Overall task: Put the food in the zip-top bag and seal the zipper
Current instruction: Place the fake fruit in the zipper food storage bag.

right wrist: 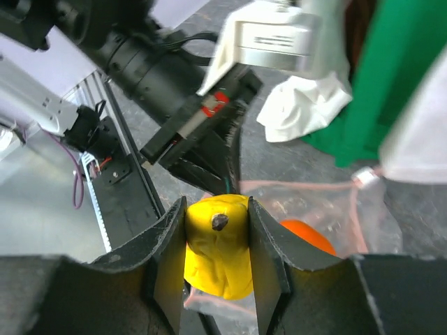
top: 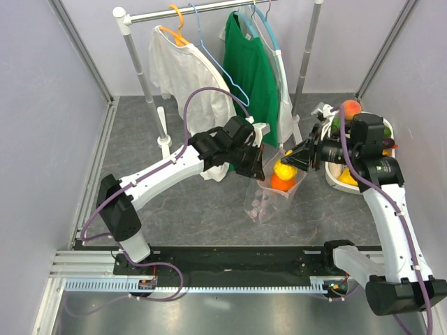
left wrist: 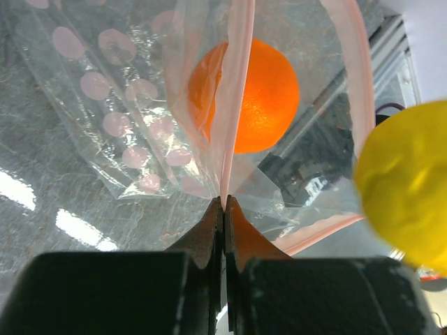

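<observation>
One zip-top bag (top: 264,202) is held on the grey worktop (top: 195,209) by its pink zipper (left wrist: 236,105), on which the left end effector (left wrist: 224,204) is clamped. One orange fruit (left wrist: 258,98) is seen inside the bag. One yellow fruit (right wrist: 218,258) is gripped by the right end effector (right wrist: 216,216) just above the bag. A white basket (top: 334,183) is set right of the bag. Behind the bag, two white shirts (top: 185,77) and one green shirt (top: 253,77) are hung on a rail (top: 202,10).

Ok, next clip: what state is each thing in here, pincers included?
zip-top bag: held up, mouth open.
zipper: unsealed, one side pinched.
orange fruit: inside the bag.
yellow fruit: gripped at the bag's mouth, not released.
left pincer: shut on the zipper.
right pincer: shut on the yellow fruit.
white basket: holding other food.
</observation>
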Robot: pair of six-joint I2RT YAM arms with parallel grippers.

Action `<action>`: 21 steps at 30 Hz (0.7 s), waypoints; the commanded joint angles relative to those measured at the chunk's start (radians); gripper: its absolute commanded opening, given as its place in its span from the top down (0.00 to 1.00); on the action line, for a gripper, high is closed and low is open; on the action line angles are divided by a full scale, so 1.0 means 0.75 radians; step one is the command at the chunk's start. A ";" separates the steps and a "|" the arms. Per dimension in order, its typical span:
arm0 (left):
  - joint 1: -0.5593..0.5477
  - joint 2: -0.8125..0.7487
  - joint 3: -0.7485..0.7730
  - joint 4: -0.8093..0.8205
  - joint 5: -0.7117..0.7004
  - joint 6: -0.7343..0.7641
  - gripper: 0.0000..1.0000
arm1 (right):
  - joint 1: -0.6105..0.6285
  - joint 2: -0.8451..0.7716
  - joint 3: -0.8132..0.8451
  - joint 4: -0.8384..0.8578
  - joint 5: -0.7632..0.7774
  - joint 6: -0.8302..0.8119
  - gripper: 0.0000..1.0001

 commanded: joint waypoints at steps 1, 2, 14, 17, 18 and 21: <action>0.004 -0.004 0.012 0.057 0.090 -0.032 0.98 | 0.110 0.001 -0.062 0.181 0.110 -0.014 1.00; 0.004 -0.002 0.012 0.059 0.094 -0.038 0.98 | 0.157 0.007 -0.068 0.169 0.165 -0.033 0.98; 0.027 -0.033 0.002 0.077 0.133 -0.036 0.97 | 0.341 0.034 -0.028 -0.085 0.395 -0.199 0.13; 0.037 -0.043 -0.004 0.077 0.133 -0.036 0.97 | 0.323 0.077 0.101 -0.224 0.583 -0.160 0.02; 0.039 -0.045 -0.008 0.075 0.135 -0.032 0.97 | 0.303 0.085 0.107 -0.258 0.585 -0.160 0.02; 0.041 -0.053 -0.017 0.077 0.135 -0.032 0.97 | 0.174 0.067 0.081 -0.351 0.575 -0.141 0.02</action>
